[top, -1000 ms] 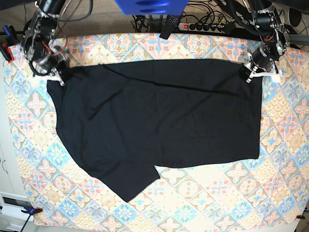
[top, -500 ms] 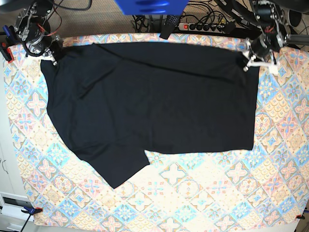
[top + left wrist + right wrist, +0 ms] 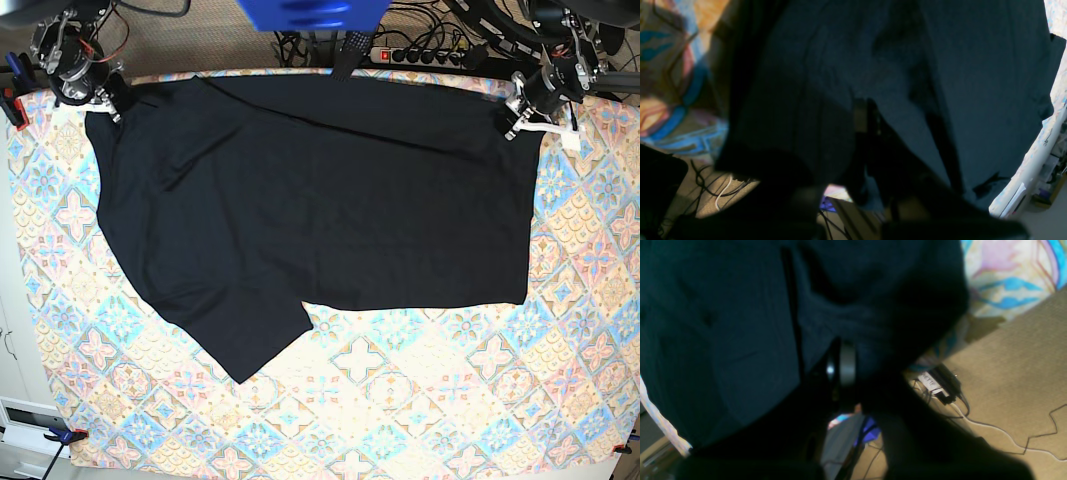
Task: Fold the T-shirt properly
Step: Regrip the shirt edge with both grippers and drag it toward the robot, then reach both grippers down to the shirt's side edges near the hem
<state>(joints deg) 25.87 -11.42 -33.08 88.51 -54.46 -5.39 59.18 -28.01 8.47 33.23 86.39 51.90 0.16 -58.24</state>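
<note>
Tabletop (image 3: pixel 420 400) covered edge to edge by a patterned cloth of pastel tile medallions in blue, pink and orange. The black T-shirt (image 3: pixel 320 200) lies flat on it, spread over the far half up to the back edge. One sleeve points toward the near-left. Near strip bare.

Your wrist views were blurred and dark; both fingertip pairs showed dimly in front of the T-shirt (image 3: pixel 940 83), and the white mark could not be found.

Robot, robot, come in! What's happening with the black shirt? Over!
Both grippers, left and right, shut on T-shirt far corners. Shirt spread on patterned table. Nothing in the way.
</note>
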